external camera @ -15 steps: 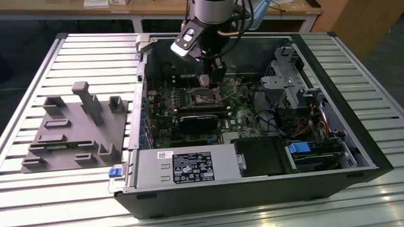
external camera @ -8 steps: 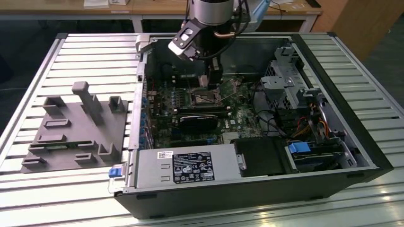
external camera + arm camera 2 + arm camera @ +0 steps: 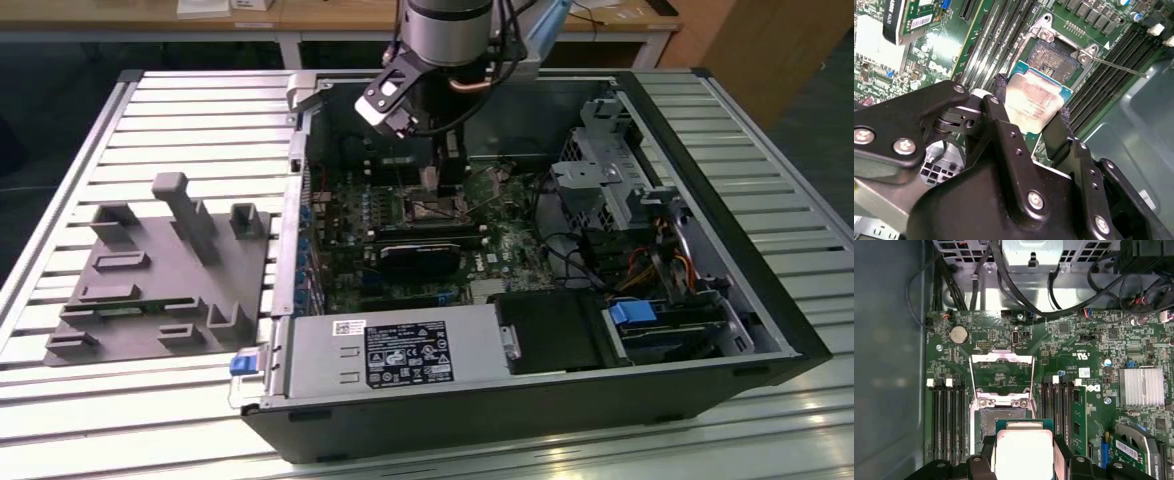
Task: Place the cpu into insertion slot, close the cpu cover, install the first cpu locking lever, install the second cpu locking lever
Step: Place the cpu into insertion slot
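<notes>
Gripper (image 3: 1031, 102) clamped on chip (image 3: 1036, 97) edges, chip over edge of bare socket (image 3: 1004, 416), cover (image 3: 1002, 358) flipped up, motherboard (image 3: 1064, 355) inside open case (image 3: 781, 330)

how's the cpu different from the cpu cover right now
The cpu is a solid pale plate; the cpu cover is a thin silver frame with an open window. The cpu is clamped in the gripper, not yet seated in the insertion slot; the cpu cover stands swung open at the slot's edge, untouched. Both are square and roughly slot-sized.
</notes>
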{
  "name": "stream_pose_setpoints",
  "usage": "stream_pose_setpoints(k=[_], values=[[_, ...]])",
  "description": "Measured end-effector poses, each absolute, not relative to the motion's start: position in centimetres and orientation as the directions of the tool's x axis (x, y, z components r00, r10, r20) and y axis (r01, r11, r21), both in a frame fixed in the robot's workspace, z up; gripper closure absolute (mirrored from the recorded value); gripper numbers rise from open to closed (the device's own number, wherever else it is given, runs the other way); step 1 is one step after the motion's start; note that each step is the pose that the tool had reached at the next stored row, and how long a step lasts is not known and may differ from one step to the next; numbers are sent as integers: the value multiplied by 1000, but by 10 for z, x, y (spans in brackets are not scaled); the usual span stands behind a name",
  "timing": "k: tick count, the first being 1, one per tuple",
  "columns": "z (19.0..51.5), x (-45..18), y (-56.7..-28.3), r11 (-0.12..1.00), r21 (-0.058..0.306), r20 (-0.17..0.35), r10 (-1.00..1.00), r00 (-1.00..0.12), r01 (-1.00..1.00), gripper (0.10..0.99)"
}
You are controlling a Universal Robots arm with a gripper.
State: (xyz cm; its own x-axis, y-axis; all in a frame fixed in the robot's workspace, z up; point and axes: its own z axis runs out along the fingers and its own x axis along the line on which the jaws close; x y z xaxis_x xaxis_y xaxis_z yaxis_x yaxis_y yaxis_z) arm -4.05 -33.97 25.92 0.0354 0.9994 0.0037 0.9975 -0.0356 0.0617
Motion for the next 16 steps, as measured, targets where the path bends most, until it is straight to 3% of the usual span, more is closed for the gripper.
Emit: stream_pose_setpoints(k=[16], values=[[239,-44,-330,-3,62,-10,1000,4,998,549]])
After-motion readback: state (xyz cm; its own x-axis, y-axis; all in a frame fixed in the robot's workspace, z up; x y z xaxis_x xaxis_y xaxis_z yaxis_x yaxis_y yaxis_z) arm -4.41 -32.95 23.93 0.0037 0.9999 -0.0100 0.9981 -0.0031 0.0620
